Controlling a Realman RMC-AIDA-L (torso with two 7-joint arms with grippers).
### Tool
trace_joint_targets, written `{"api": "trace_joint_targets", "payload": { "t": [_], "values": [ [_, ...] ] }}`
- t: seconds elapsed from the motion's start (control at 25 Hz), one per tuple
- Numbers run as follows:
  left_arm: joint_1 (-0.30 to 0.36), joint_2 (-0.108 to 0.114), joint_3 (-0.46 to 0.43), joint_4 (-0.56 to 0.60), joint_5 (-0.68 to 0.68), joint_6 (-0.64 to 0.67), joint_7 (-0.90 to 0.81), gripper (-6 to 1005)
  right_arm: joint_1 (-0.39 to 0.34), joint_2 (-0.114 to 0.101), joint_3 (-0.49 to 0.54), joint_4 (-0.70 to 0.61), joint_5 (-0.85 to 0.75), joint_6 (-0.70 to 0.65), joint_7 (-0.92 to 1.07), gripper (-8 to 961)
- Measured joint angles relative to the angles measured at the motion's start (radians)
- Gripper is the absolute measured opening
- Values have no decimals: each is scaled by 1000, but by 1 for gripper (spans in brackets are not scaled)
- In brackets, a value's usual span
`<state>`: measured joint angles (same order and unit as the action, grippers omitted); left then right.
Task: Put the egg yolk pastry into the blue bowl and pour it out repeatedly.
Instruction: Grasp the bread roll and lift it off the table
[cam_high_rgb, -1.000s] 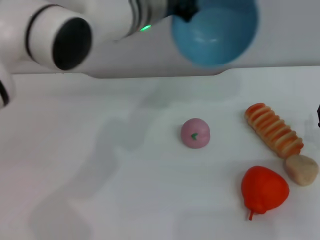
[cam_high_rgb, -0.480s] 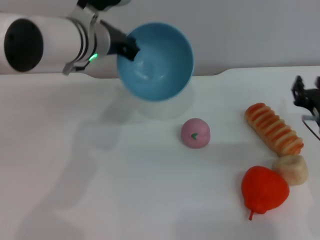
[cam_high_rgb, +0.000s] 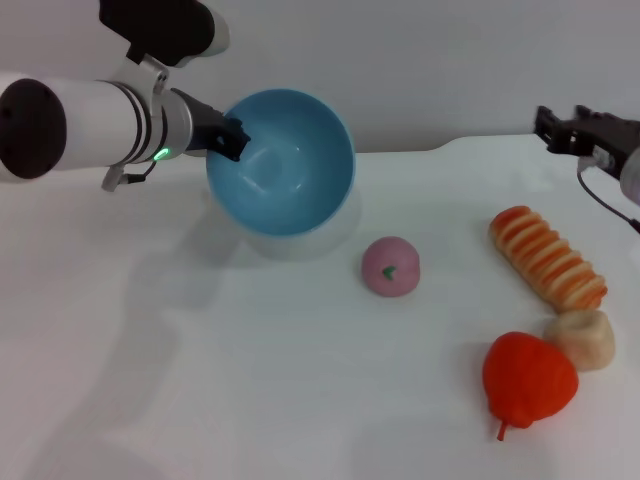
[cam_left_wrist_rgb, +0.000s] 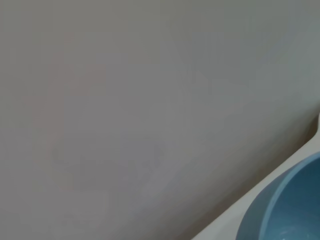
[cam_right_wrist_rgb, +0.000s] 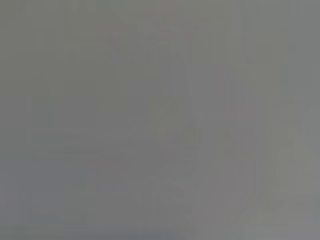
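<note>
My left gripper is shut on the rim of the blue bowl and holds it tilted just above the far left of the table, mouth facing forward. Nothing lies inside the bowl. Part of the bowl's rim shows in the left wrist view. The egg yolk pastry rests on the table at the near right, between the striped bread and a red fruit. My right gripper hangs high at the far right, well behind and above the pastry.
A pink bun with a green mark sits mid-table, right of the bowl. The orange-striped ridged bread lies diagonally at the right. A red fruit with a stem touches the pastry's near side. The white table ends at a grey wall.
The left arm has brought the bowl down and to the left, toward the table. The right gripper has come into view and risen toward the back. The pastry shifted slightly left.
</note>
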<state>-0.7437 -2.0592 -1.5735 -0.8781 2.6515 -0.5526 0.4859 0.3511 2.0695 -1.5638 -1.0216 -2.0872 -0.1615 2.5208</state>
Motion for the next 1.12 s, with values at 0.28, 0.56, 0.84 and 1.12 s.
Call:
{"api": "trace_joint_targets", "payload": {
  "t": [0.28, 0.56, 0.84, 1.12],
  "values": [
    [11, -1, -4, 6, -1, 0, 0, -1, 86, -7, 324, -76, -4, -540, 11, 433],
    [14, -2, -2, 8, -1, 0, -1, 0, 183, -73, 533, -6, -141, -966, 198, 433],
    [13, -4, 8, 8, -1, -1, -1, -1, 198, -79, 597, -5, -255, -1171, 279, 433],
    [11, -6, 27, 6, -1, -6, -1, 0, 203, -81, 602, 2, -380, -1290, 359, 433]
  ]
}}
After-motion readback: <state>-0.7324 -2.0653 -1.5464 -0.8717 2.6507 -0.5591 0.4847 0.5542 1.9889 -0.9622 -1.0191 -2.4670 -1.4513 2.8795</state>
